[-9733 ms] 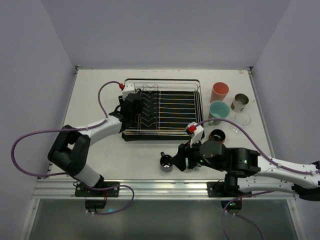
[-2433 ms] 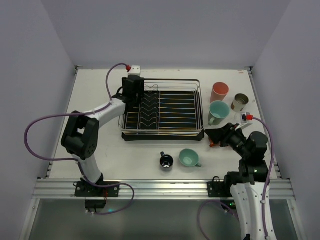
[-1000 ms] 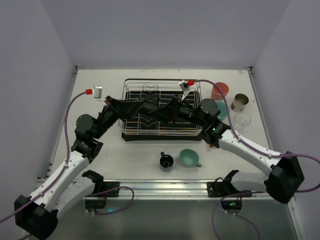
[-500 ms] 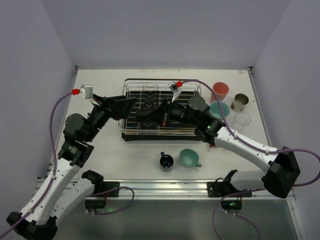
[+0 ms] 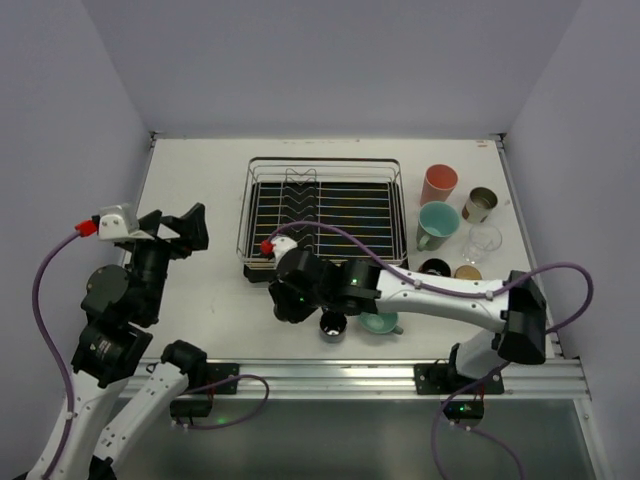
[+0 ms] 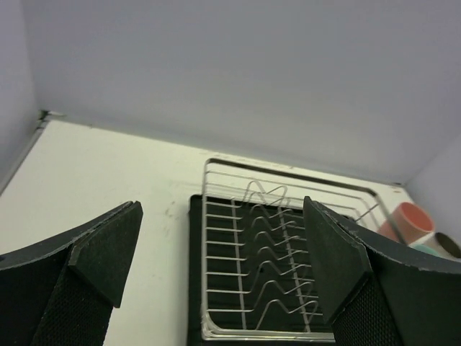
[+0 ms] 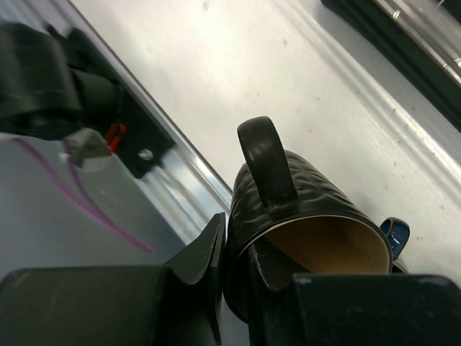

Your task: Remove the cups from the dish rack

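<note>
Lavender walls [image 5: 330, 60] close in a white table [image 5: 200, 170]. The dish rack [image 5: 322, 215] sits at the table's middle toward the far side — silver wire on a black tray, with zigzag dividers in its left part.

The left gripper [image 6: 220, 238] hangs above the table's left side, well apart from the rack, with its jaws spread wide and nothing between them. Its own camera looks past both fingers [image 6: 108, 249] at the rack and the pink tumbler [image 6: 407, 220] beyond it.

The right arm [image 5: 440, 290] stretches leftward across the near part of the table, just near of the rack. The right gripper [image 7: 238, 263] is clamped on the wall of a black mug [image 7: 310, 209] — one finger outside, the other inside the rim. The mug's handle is on the side away from the fingers, and its tan inside shows. The mug is over bare table between the rack and the near rail [image 5: 320, 372]; whether it touches the surface cannot be told.

Right of the rack stand the pink tumbler, a mint-green mug [image 5: 437, 222], a metal cup [image 5: 481, 204] and a clear glass [image 5: 484, 240]. A black cup [image 5: 435, 268] and a tan cup [image 5: 467, 273] stand just near of them. A small black cup [image 5: 332, 324] and a mint-green cup [image 5: 380, 323] stand toward the near edge, partly under the right arm.
</note>
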`<state>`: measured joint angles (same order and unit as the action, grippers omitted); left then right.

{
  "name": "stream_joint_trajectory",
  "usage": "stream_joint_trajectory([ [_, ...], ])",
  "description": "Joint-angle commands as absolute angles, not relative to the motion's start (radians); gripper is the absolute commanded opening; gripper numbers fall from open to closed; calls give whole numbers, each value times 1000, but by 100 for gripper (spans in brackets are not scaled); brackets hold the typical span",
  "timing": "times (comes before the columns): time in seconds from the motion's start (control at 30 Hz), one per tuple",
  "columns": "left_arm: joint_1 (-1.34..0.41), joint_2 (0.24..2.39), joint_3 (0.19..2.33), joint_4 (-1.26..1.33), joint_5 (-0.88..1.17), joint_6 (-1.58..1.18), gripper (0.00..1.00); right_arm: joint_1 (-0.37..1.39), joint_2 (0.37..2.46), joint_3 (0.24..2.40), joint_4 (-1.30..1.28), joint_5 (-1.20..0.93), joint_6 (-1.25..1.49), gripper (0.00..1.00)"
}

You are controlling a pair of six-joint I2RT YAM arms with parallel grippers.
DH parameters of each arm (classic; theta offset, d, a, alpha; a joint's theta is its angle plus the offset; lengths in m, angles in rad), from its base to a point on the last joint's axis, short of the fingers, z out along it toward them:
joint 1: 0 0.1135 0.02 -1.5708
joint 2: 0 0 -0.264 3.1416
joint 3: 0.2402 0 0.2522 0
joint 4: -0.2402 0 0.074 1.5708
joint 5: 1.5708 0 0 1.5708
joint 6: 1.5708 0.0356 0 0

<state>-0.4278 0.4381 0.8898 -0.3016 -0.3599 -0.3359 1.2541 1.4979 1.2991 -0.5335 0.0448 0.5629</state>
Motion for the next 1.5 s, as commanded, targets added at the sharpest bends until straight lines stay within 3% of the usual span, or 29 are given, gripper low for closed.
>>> stream_joint_trajectory([
  [0.0, -430, 396, 859, -362, -526, -273, 100, 1292, 1604, 1402, -670, 175, 518, 0],
  [0.47, -430, 238, 755, -301, -586, -276, 100, 1344, 1911, 1585, -735, 241, 497, 1],
  [0.8, -430, 227, 733, -291, -566, -279, 100, 1350, 1988, 1600, -752, 258, 502, 11],
  [1.1, -430, 236, 733, -293, -568, -279, 100, 1355, 1878, 1565, -724, 282, 520, 50],
  [1.2, -430, 238, 733, -293, -574, -278, 100, 1356, 1798, 1533, -701, 273, 526, 58],
  [1.4, -430, 265, 735, -284, -546, -276, 100, 1358, 1470, 1393, -600, 301, 512, 77],
  [1.47, -430, 293, 742, -282, -505, -282, 100, 1356, 1300, 1330, -571, 412, 492, 91],
])
